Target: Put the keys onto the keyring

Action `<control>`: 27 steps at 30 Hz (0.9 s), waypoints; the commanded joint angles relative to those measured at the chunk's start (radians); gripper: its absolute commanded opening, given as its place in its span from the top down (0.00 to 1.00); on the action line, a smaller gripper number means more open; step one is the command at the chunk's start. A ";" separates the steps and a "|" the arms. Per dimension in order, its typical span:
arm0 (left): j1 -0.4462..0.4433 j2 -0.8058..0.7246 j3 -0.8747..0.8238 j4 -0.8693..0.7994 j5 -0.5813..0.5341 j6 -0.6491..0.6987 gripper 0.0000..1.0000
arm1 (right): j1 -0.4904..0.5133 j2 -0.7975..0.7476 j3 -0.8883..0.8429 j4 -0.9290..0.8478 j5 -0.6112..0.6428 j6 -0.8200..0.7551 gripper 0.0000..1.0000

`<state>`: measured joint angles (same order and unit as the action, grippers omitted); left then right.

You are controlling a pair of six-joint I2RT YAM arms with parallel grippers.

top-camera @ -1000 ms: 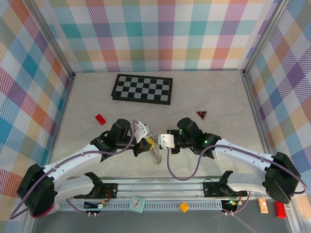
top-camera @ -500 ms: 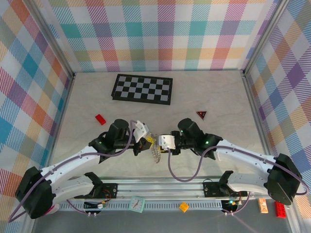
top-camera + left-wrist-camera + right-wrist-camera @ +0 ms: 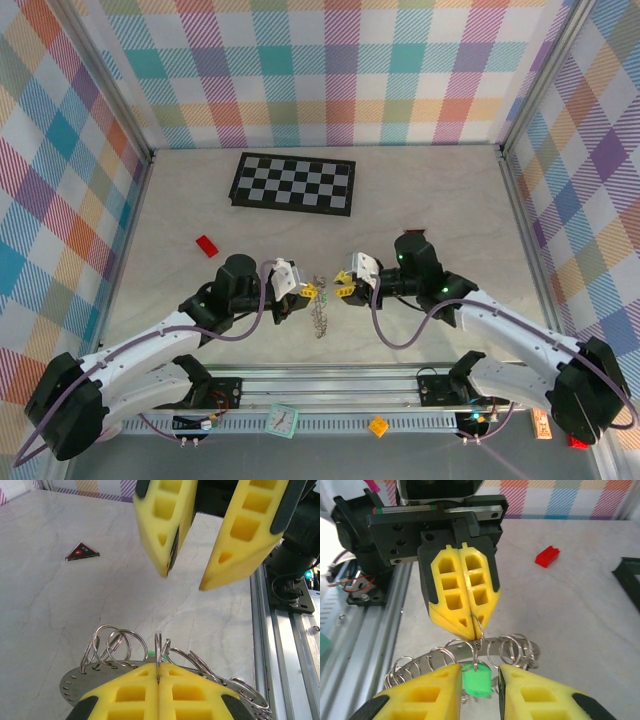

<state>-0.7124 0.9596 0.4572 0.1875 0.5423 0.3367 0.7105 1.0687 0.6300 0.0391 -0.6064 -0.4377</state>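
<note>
Much of keyring (image 3: 74, 684) behind left claw (image 3: 158, 674)

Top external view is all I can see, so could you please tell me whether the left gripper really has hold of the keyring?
Observer: Yes. In the left wrist view the left gripper is shut on one upright wire loop at the rim of the keyring.
Operator: Thank you. And where is the green key, please?
Observer: In the right wrist view the green-headed key hangs just below the left gripper's tips, between the fingers of the right gripper.
Operator: Is the right gripper clamping it?
Observer: It seems not: its jaws stand apart, with a slim gap on the right side of the green head.
</note>
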 commanded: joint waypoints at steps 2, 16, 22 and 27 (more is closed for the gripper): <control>-0.009 -0.025 -0.014 0.090 0.048 0.030 1.00 | 0.000 0.064 0.039 0.072 -0.116 0.058 0.74; -0.013 -0.020 -0.017 0.109 0.065 0.038 1.00 | 0.000 0.149 0.064 0.114 -0.131 0.102 0.76; -0.016 -0.016 -0.017 0.110 0.068 0.042 1.00 | -0.001 0.166 0.077 0.115 -0.142 0.107 0.79; -0.020 -0.012 -0.017 0.113 0.073 0.047 1.00 | 0.000 0.185 0.085 0.124 -0.154 0.119 0.82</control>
<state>-0.7185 0.9577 0.4450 0.2394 0.5686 0.3614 0.7105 1.2400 0.6827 0.1329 -0.7158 -0.3351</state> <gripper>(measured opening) 0.042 0.186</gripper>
